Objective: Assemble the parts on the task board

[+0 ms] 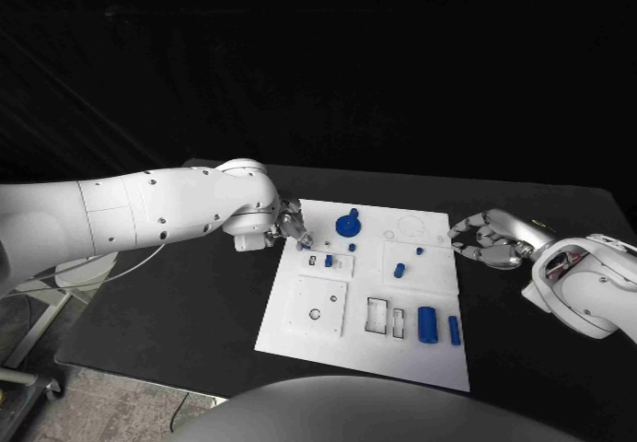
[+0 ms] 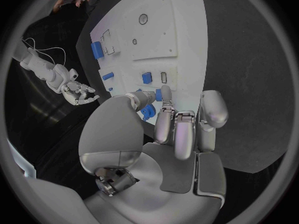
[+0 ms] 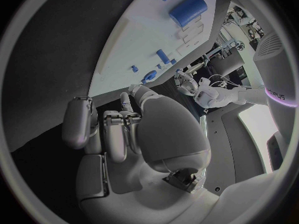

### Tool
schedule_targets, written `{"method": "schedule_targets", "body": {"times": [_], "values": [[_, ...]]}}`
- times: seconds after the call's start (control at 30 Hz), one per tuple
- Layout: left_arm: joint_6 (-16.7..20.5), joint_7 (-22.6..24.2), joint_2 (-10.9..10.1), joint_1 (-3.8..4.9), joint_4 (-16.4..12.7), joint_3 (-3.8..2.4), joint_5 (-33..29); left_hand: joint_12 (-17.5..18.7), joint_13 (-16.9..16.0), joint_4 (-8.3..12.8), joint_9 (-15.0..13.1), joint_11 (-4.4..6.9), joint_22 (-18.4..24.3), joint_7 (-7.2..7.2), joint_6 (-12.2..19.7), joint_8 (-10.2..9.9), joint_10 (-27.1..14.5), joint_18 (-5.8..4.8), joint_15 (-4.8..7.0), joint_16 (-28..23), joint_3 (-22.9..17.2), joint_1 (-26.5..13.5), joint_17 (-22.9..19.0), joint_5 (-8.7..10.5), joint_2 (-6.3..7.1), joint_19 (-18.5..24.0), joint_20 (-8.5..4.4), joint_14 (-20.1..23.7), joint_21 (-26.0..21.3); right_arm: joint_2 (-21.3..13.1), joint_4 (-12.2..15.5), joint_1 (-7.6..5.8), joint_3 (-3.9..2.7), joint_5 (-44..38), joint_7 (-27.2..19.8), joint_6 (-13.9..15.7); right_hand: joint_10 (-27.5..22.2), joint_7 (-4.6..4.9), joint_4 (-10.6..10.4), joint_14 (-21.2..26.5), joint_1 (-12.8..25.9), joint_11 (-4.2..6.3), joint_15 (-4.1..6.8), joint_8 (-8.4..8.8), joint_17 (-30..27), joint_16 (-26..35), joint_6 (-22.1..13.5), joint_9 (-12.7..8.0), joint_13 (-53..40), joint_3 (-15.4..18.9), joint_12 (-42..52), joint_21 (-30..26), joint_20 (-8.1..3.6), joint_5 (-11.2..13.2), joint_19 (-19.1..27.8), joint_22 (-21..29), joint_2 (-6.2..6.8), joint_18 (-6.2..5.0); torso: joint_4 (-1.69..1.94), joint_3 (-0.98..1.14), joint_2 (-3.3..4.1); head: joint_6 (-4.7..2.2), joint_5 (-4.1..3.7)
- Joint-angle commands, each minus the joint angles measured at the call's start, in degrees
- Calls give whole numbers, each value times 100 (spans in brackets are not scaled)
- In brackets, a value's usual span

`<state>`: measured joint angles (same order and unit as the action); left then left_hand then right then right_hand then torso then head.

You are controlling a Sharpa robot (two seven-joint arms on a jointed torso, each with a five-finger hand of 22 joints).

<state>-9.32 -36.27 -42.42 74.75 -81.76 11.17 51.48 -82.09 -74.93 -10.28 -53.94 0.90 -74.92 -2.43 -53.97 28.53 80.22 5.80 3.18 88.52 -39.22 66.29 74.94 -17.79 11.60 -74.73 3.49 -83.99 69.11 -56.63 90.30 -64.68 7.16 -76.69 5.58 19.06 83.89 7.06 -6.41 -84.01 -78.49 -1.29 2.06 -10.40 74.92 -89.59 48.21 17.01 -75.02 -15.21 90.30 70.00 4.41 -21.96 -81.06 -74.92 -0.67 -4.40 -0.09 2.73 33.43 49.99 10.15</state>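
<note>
Lying flat mid-desk, the task board (image 1: 318, 318) kept bare black desk (image 1: 173, 313) on its left, right and far sides. The left hand (image 1: 290, 226) hovered at the board's far-left corner, fingers curled together around a small blue part (image 1: 330, 261), most likely holding it. The right hand (image 1: 486, 239) sat off the board's right edge, fingers loosely curled, empty. Two larger blue parts (image 1: 427, 324) lay near the board's near-right edge, a round one (image 1: 348, 224) near its far edge.
</note>
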Motion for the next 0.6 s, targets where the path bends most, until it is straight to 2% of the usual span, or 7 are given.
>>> {"method": "schedule_targets", "body": {"times": [0.03,0.6], "values": [[-787,-106,96,34,117,-1,-186,42,-510,283,2,9,-799,25,-26,-12,-45,-48,-3,-29,-260,-67,1013,37,-20,47,-15,-208,-25,9,-2,3,0,-14,15,-51,611,-2,-7,-568,-28,-44,-25,-22,1463,35,47,-9,-1498,-31,-30,-35,-1,-21,16,-911,3,-12,4,-5,6,1,0],[-1425,-169,550,56,564,1,332,67,-490,440,28,0,-783,14,-24,-82,-68,-39,-9,-49,-307,-186,971,181,-93,82,-9,-174,-81,15,1,3,0,-15,10,-48,611,1,-5,-567,-25,-46,-26,-20,1463,36,43,-12,-1498,-38,-30,-40,0,-23,19,-909,7,-13,3,-6,8,1,5]]}}
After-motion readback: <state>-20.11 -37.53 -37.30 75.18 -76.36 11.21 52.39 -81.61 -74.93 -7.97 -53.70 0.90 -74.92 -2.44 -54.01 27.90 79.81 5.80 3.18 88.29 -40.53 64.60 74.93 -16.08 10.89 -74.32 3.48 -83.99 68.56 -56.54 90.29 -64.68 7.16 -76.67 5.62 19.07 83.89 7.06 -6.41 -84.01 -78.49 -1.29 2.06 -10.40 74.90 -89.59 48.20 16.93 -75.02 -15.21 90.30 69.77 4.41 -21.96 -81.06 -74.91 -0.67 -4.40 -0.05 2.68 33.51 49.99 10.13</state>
